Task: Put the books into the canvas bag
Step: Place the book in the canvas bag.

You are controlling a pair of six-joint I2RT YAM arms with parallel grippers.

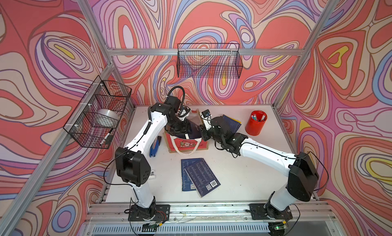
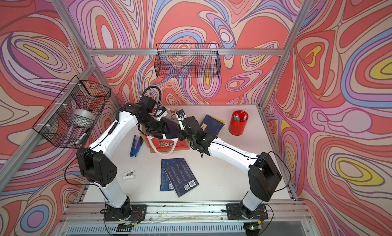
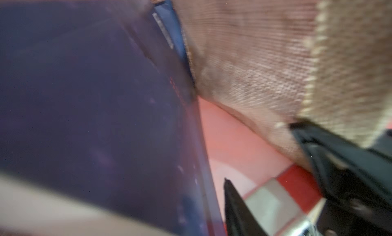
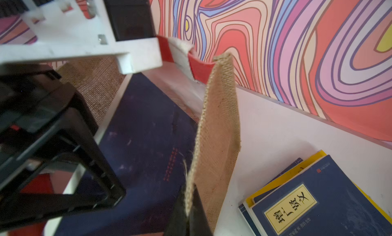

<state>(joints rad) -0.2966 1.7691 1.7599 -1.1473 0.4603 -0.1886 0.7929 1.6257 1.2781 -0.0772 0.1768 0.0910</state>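
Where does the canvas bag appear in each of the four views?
Top view: canvas bag, table middle, between both arms.
Top view: same place.
Left wrist view: blurred jute wall beside the navy book.
Right wrist view: jute wall pinched by the right end effector.
Shared landmark: navy book inside the bag.

Bag mouth crowded; open table (image 1: 244, 177) at 4–5 o'clock.
A book (image 4: 144, 139) and the left gripper (image 3: 258, 152) fill the canvas bag (image 1: 186, 148) mouth; right gripper (image 4: 188, 211) pinches its 3 o'clock wall; stapler (image 1: 154, 149) at 9, two books (image 1: 198, 177) at 6, book stack (image 1: 233, 123) at 2.
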